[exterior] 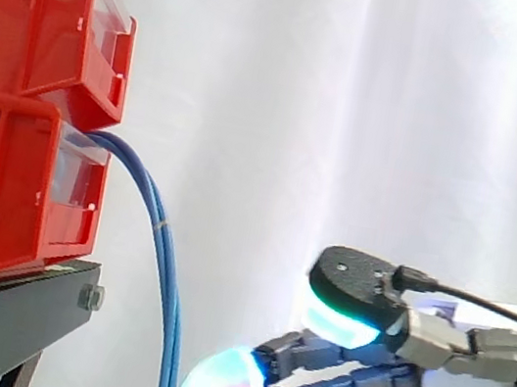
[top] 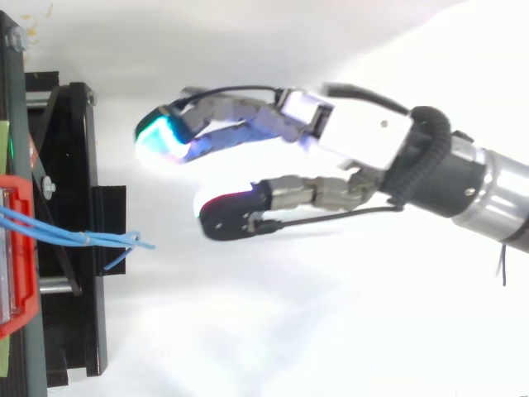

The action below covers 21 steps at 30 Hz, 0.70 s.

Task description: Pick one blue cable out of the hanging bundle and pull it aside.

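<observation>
A bundle of thin blue cables [exterior: 163, 267] comes out between the two stacked red bins [exterior: 25, 105] and hangs down in front of the black stand [exterior: 10, 311]. From above, the blue cables [top: 99, 240] stick out past the stand's edge. My hand [top: 355, 136] reaches in from the right, its fingers curved and spread, with nothing between them. Its glowing fingertips [exterior: 222, 384] are a short way right of the cables and do not touch them. The thumb [top: 235, 213] lies nearest the cable ends in the top view.
A white curtain [exterior: 350, 120] hangs behind everything. The black stand [top: 74, 248] with its red bin [top: 21, 248] lines the left edge in the top view. The white floor area [top: 289, 331] stretches right of the stand.
</observation>
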Tool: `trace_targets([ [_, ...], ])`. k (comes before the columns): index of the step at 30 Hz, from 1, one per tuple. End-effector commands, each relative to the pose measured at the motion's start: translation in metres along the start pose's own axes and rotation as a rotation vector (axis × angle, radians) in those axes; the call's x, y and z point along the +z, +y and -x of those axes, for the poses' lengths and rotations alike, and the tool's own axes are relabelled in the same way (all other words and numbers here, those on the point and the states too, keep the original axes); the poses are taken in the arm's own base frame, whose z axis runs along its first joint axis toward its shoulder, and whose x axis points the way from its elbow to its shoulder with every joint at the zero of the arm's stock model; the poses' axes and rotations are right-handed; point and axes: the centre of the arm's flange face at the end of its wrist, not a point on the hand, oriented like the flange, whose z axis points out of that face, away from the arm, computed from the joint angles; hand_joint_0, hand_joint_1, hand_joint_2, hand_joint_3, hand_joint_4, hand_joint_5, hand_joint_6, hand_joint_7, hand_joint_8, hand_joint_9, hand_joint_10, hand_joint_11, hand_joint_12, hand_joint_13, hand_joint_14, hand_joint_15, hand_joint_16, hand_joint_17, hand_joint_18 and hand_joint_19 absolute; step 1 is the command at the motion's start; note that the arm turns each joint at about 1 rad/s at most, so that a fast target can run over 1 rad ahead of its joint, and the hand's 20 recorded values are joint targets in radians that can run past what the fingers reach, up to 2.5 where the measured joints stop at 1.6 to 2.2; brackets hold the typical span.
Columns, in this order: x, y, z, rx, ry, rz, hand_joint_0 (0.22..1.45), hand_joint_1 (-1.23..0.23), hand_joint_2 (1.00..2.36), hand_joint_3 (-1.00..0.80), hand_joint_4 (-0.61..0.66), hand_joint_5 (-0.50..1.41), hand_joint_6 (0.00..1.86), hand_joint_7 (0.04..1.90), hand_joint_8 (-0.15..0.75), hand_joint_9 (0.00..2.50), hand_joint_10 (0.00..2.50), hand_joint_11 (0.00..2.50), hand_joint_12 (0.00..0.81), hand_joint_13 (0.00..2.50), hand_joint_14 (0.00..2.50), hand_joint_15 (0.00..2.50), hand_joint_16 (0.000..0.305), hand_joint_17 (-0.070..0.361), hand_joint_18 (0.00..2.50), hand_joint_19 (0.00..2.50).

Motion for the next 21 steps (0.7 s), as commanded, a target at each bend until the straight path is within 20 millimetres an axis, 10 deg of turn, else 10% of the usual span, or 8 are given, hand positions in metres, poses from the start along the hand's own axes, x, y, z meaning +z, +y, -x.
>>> trace_targets([
  [1, 0.018, 0.003, -0.023, 0.037, 0.072, 0.050, 0.51, -0.49, 1.00, -0.46, 0.21, -0.19, 0.50, 0.75, 0.240, 0.59, 0.01, 0.19, 0.319, 0.23, 0.00, 0.00, 0.051, 0.114, 0.20, 0.17],
  [21, 0.023, 0.027, -0.061, 0.162, 0.144, 0.136, 0.53, -0.55, 1.00, -0.45, 0.28, -0.13, 0.50, 0.89, 0.271, 0.81, 0.01, 0.32, 0.322, 0.44, 0.00, 0.09, 0.050, 0.112, 0.42, 0.29],
])
